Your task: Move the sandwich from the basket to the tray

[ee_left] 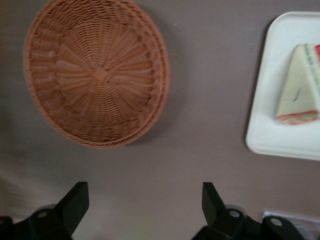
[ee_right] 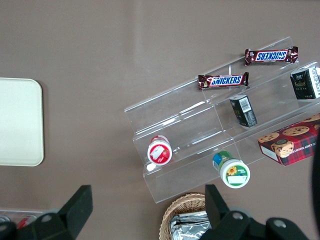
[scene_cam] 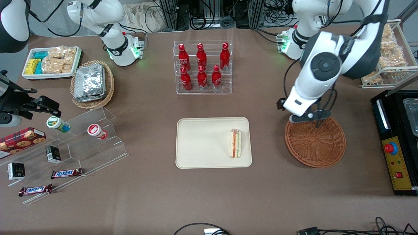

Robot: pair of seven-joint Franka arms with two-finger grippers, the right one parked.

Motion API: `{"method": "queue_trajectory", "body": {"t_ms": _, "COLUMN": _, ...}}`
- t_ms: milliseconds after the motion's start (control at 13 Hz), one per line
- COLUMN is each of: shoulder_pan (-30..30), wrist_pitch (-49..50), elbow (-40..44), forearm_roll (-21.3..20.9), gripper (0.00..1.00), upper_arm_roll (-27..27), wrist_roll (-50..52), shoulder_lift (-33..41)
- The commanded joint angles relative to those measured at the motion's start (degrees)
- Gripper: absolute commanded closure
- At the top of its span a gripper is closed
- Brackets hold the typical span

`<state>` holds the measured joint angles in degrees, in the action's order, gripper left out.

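Note:
The sandwich (scene_cam: pixel 235 143), a white wedge with red, orange and green layers, lies on the cream tray (scene_cam: pixel 202 143) near the tray's edge toward the working arm. It also shows in the left wrist view (ee_left: pixel 300 87), on the tray (ee_left: pixel 270 125). The reddish-brown wicker basket (scene_cam: pixel 315 143) is empty; it shows in the wrist view too (ee_left: pixel 97 72). My left gripper (scene_cam: pixel 308 117) is open and empty, raised above the basket's rim farther from the front camera. Its two dark fingers (ee_left: pixel 75 202) stand wide apart over bare tablecloth.
A clear rack of red bottles (scene_cam: pixel 202 67) stands farther from the camera than the tray. A black control box (scene_cam: pixel 396 143) sits at the working arm's end. A wire rack of snack packets (scene_cam: pixel 390 52) is near it. A foil-packet basket (scene_cam: pixel 92 83) and acrylic steps (scene_cam: pixel 72 147) lie toward the parked arm's end.

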<state>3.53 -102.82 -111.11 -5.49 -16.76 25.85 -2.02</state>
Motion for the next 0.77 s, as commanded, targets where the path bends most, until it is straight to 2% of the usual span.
{"method": "queue_trajectory", "body": {"t_ms": 0, "shoulder_pan": -5.7, "wrist_pitch": 2.4, "elbow": -1.6, "forearm_roll": 0.7, "gripper": 0.00, "upper_arm_roll": -0.2, "wrist_roll": -10.2, "shoulder_lift": 4.0}}
{"method": "queue_trajectory", "body": {"t_ms": 385, "shoulder_pan": -17.1, "wrist_pitch": 6.8, "elbow": 2.2, "forearm_roll": 3.5, "gripper": 0.00, "upper_arm_roll": -0.1, "wrist_roll": -30.2, "shoulder_lift": 5.7}}
{"method": "queue_trajectory", "body": {"t_ms": 692, "shoulder_pan": -17.4, "wrist_pitch": 11.8, "elbow": 12.7, "forearm_roll": 3.4, "gripper": 0.00, "upper_arm_roll": -0.4, "wrist_roll": -31.4, "shoulder_lift": 0.8}}
